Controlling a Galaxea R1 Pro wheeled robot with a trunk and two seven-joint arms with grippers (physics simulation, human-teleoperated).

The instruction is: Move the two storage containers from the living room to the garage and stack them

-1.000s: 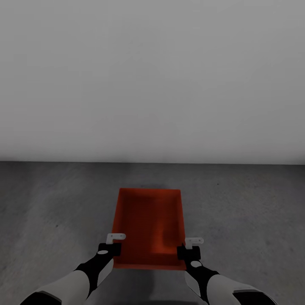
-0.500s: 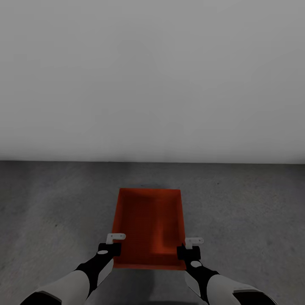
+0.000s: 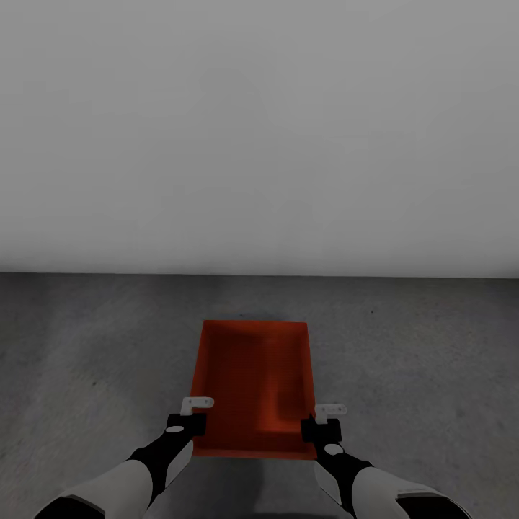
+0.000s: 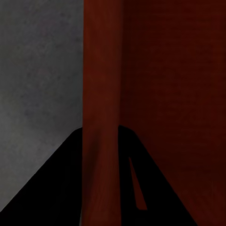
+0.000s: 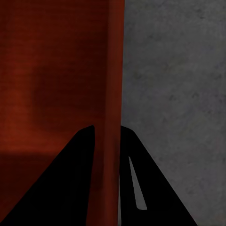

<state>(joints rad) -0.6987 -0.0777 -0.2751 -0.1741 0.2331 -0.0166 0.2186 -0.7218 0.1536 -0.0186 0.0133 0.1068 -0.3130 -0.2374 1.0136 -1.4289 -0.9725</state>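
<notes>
A red-orange storage container (image 3: 254, 386), open-topped and rectangular, sits lengthwise in front of the robot over the dark grey concrete floor (image 3: 86, 346) of the garage, its far short end pointing toward the pale grey wall (image 3: 259, 137). Whether its base touches the floor or hangs just above it cannot be told from the head view. No brand, label or writing can be read on the box, the floor or the wall.

The left gripper (image 3: 192, 414) sits at the container's left long wall, near the corner closest to the robot. In the left wrist view, the dark fingers (image 4: 56, 188) stand on either side of that upright red wall (image 4: 101, 94), one outside and one inside, closed against it with no gap to be seen. The box's ribbed interior (image 4: 174, 94) lies to one side of the wall and mottled grey floor (image 4: 37, 70) to the other.

The right gripper (image 3: 322, 422) mirrors it at the right long wall, again near the corner closest to the robot. In the right wrist view, its fingers (image 5: 66, 188) straddle the thin red wall (image 5: 113, 70) and show a small gap on its inner side, with the container's inside (image 5: 52, 70) on one side and bare floor (image 5: 179, 94) on the other.

Both forearms, white with black wrists, reach forward from the lower edge of the head view. The floor meets the wall in a straight line well beyond the container's far end.
</notes>
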